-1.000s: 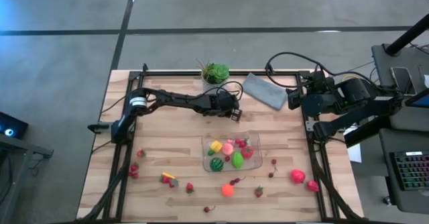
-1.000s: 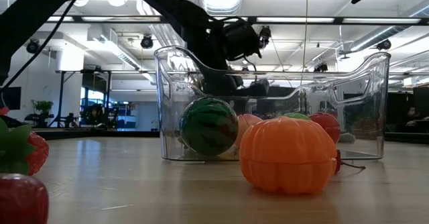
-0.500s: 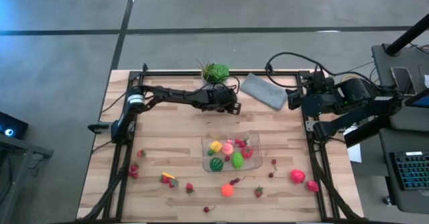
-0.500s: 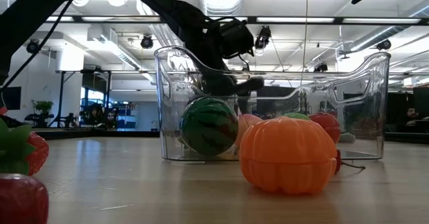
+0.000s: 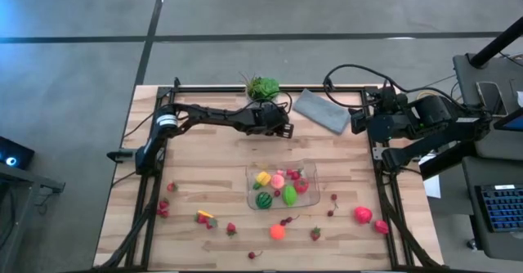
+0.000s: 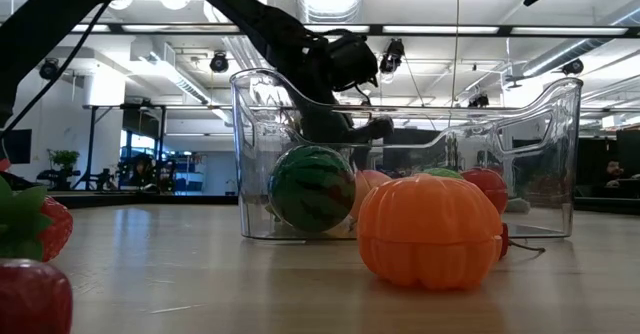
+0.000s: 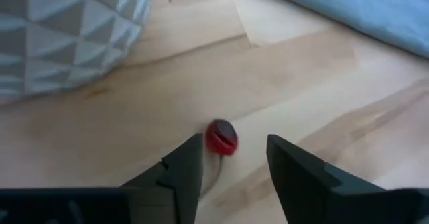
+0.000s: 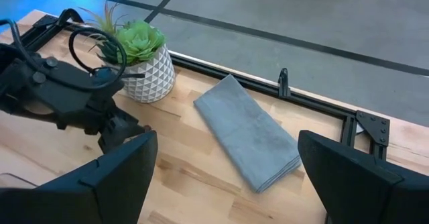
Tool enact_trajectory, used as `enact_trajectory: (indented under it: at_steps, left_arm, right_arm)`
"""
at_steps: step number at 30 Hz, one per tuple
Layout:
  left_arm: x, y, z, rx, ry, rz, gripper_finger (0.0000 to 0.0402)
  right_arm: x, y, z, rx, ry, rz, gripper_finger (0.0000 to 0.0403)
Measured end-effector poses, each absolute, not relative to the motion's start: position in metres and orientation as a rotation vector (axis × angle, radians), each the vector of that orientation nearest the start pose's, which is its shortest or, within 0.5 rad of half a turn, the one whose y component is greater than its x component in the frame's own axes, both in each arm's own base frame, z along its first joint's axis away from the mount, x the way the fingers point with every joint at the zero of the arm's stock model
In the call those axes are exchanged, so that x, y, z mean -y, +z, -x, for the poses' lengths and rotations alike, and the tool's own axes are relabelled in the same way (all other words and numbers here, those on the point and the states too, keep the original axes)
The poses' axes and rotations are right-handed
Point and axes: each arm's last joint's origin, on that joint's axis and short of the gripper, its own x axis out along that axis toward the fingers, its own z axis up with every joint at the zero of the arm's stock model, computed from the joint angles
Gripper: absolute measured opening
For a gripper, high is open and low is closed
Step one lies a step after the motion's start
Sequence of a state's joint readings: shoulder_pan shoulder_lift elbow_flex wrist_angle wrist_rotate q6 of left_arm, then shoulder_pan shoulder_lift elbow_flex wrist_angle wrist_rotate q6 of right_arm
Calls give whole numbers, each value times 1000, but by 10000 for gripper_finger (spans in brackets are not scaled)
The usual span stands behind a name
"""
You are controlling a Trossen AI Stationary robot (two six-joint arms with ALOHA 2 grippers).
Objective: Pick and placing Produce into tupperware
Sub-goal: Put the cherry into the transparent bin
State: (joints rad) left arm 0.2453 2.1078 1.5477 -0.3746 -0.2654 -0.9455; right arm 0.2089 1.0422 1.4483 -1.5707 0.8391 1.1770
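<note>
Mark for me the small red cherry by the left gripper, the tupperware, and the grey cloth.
cherry [image 7: 221,137], left wrist view, middle of the red ball.
tupperware [image 5: 253,173], high view, clear rim at its left edge.
grey cloth [image 8: 247,131], right wrist view, centre of the folded cloth.

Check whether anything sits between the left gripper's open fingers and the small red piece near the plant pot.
Nothing visible does. In the left wrist view the left gripper is open, with the small red piece lying on bare table just ahead of its fingertips. The white pot and grey cloth stand off to the sides.
</note>
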Motion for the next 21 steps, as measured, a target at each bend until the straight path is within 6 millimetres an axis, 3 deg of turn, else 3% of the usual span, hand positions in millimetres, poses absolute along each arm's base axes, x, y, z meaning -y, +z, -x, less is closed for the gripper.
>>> enact_trajectory:
  at_steps: [5,21]
  left_arm:
    - [-120,174,-435,-643,883,835,127]
    - [-122,162,-439,-634,885,866,126]
  right_arm:
    - [-4,403,-125,-539,-1024,-453,352]
    - [-4,403,-125,-538,-1024,-453,352]
